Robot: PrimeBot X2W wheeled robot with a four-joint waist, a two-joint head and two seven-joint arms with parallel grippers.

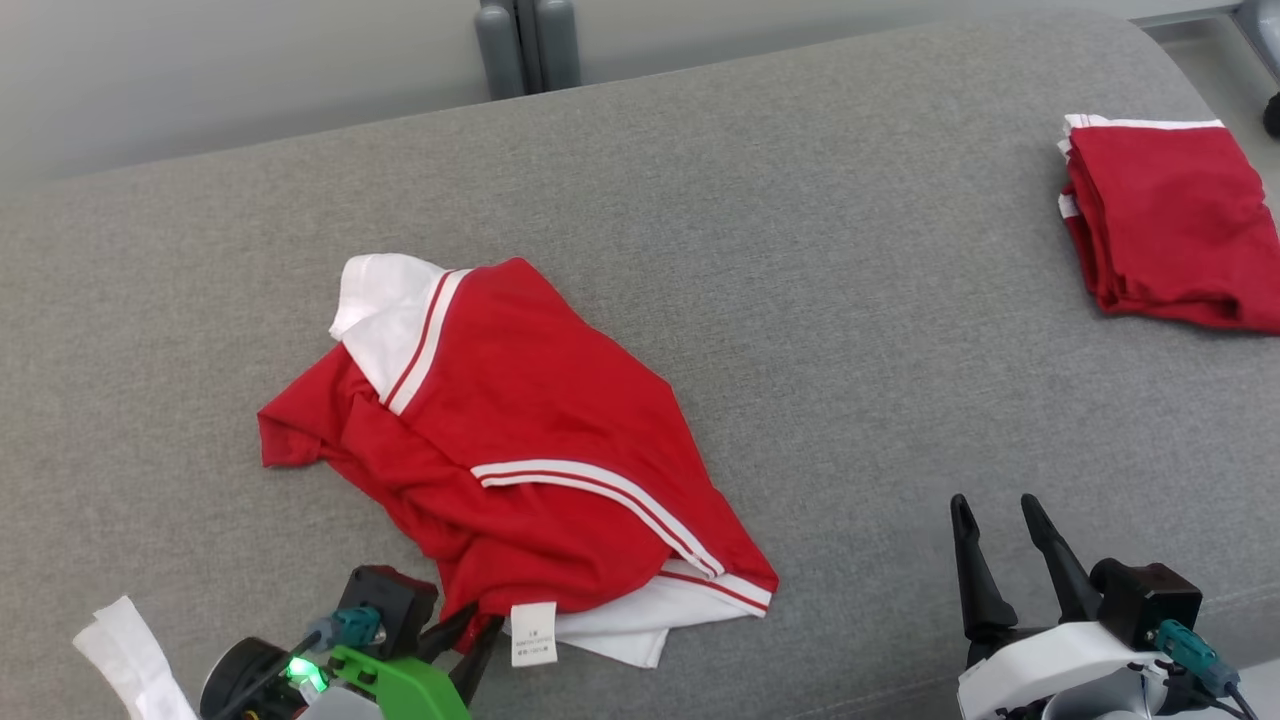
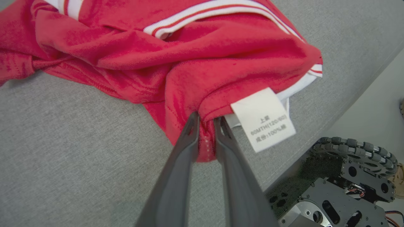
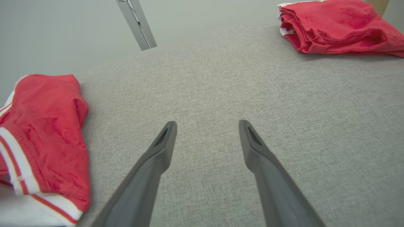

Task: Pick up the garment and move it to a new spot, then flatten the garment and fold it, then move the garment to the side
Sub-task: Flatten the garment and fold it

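Note:
A crumpled red garment (image 1: pixel 520 440) with white collar and white-striped trim lies in the middle of the grey cushion. My left gripper (image 1: pixel 478 618) is at its near edge, shut on a fold of red hem beside the white care label (image 1: pixel 533 632). In the left wrist view the two fingers pinch that red fold of the garment (image 2: pixel 221 63) at the left gripper (image 2: pixel 206 118), with the label (image 2: pixel 263 119) just to the right. My right gripper (image 1: pixel 995 512) stands open over bare cushion at the lower right, apart from the garment (image 3: pixel 47 126); its fingers in the right wrist view spread wide at the right gripper (image 3: pixel 206 124).
A second red garment (image 1: pixel 1170 225), folded, lies at the far right of the grey cushion (image 1: pixel 850 300); it also appears as the folded red garment (image 3: pixel 337 26). A white cloth scrap (image 1: pixel 130 650) sits at the lower left. The cushion's front edge and the robot base (image 2: pixel 341 189) are close behind my left gripper.

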